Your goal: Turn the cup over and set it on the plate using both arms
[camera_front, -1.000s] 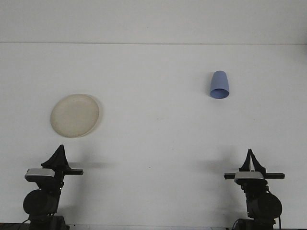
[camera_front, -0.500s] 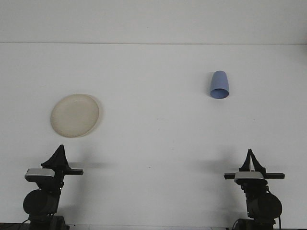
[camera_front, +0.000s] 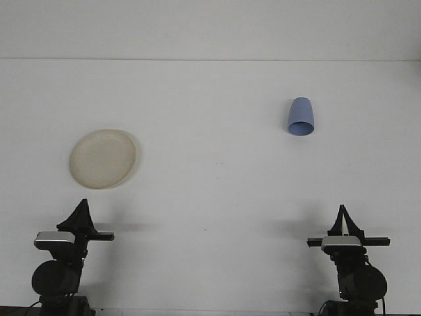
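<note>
A blue cup (camera_front: pixel 300 117) rests on the white table at the back right, its wider end toward me and its narrow end away. A round cream plate (camera_front: pixel 103 158) lies flat on the left side with nothing on it. My left gripper (camera_front: pixel 82 205) sits low at the front left, below the plate, with its fingers closed to a point and holding nothing. At the front right, my right gripper (camera_front: pixel 343 212) is shut in the same way, well short of the cup and slightly to its right.
The white table (camera_front: pixel 210 197) runs back to a pale wall, its far edge (camera_front: pixel 210 60) crossing the whole view. Both arm bases and their wrist cameras stand at the near edge.
</note>
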Robot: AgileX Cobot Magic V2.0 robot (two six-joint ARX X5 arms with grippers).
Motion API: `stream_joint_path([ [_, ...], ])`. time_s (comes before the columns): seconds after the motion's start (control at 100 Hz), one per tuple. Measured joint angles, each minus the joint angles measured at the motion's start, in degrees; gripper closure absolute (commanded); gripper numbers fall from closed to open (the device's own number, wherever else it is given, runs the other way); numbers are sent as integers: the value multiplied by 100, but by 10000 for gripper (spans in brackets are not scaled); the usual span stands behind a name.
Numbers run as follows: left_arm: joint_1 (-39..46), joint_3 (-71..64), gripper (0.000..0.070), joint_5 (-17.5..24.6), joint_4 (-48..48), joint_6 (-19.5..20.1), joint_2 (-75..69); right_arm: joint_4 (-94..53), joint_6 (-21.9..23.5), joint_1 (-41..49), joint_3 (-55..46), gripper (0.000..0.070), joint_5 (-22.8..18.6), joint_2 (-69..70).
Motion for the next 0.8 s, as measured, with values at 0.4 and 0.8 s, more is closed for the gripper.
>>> stream_joint_path([
  [0.4,-2,0,687,0,2,0,0,343,1384,0,0,700,-155,0],
  [0.8,-2,0,687,0,2,0,0,-341,3412,0,494,700,-155,302],
])
